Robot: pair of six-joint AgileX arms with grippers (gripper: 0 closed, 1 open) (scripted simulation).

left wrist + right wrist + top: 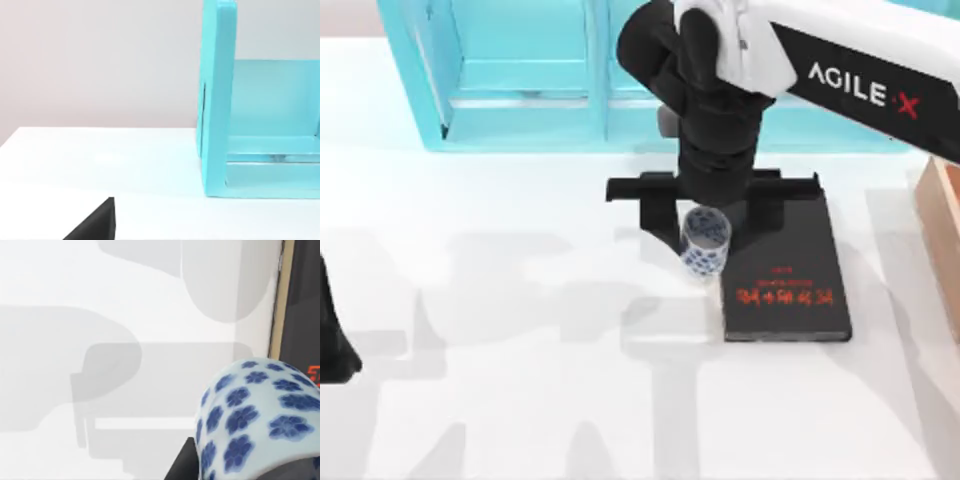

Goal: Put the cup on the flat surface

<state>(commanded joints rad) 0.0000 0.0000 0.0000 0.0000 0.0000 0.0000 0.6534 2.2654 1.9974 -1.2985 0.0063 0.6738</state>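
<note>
The cup [705, 250], white with blue flower blotches, hangs upright between the fingers of my right gripper [708, 235], which is shut on it. It sits at the left edge of the black book [785, 270], partly over the white tabletop [520, 350], the flat surface. In the right wrist view the cup [255, 420] is close up, one black finger [184, 462] rests against its side, and the tabletop [75, 290] lies beneath with shadows on it. My left arm [332, 335] is parked at the table's left edge.
A turquoise shelf unit [520, 70] stands along the back of the table and appears again in the left wrist view [260, 125]. The book's edge [300, 300] lies beside the cup. A brown wooden object [942, 230] sits at the right edge.
</note>
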